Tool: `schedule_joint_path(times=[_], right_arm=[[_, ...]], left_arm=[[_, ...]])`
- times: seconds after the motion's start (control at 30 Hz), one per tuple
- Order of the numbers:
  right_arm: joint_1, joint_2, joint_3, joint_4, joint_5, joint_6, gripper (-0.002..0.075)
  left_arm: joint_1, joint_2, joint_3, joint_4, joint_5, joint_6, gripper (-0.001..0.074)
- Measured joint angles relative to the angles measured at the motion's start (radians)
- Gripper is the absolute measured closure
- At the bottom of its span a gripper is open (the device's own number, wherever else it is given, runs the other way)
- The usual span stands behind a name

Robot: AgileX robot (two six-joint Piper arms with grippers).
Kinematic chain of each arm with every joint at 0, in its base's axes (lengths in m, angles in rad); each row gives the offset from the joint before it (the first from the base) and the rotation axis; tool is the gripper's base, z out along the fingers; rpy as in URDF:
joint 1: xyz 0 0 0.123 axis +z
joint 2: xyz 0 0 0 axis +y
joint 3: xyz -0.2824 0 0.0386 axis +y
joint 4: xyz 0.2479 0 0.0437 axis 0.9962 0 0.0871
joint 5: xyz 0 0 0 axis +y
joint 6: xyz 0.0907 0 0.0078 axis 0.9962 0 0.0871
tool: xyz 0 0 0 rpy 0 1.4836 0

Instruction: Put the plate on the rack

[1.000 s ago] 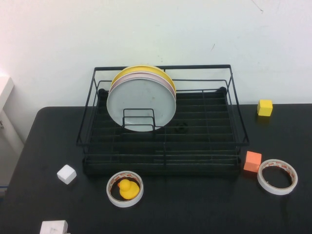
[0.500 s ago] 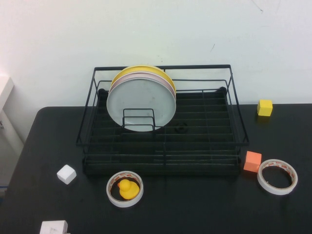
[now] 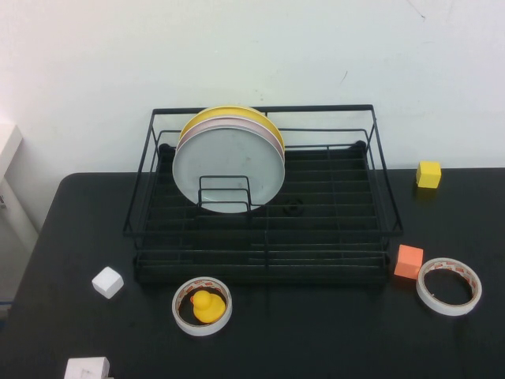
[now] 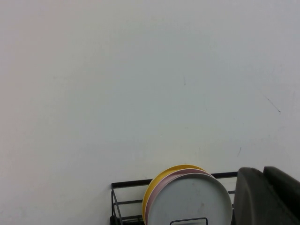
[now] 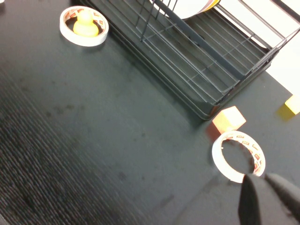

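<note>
Pale grey-white plate (image 3: 228,168) upright in rack (image 3: 331,207), front of stack. Left gripper (image 4: 269,197), right gripper (image 5: 272,197): edges only, jaw state unclear.

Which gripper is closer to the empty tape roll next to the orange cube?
Right. The right gripper hangs high above the table, with that tape roll in its view. The left gripper faces the wall and the plate in the rack; its view does not show the roll.

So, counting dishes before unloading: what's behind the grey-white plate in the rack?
Behind the plate, standing in the rack, are a pinkish-white plate and a yellow plate; only their rims show. Only the edges of both grippers are visible.
</note>
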Motion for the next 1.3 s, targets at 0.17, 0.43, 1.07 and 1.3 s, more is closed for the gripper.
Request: schedule_joint_path(times=[0.17, 0.43, 1.07, 1.3], right_arm=[[0.000, 0.000, 0.000, 0.000, 0.000, 0.000, 0.0728], [0.000, 0.000, 0.000, 0.000, 0.000, 0.000, 0.0728], [0.000, 0.000, 0.001, 0.004, 0.000, 0.000, 0.0728], [0.000, 0.000, 0.001, 0.004, 0.000, 0.000, 0.0728]], left_arm=[[0.000, 0.000, 0.000, 0.000, -0.007, 0.000, 0.0735], [0.000, -0.023, 0.063, 0.000, -0.073, 0.000, 0.0735], [0.000, -0.026, 0.136, 1.773, 0.274, -2.079, 0.0735], [0.000, -0.028, 0.145, 1.769, 0.213, -2.002, 0.0735]])
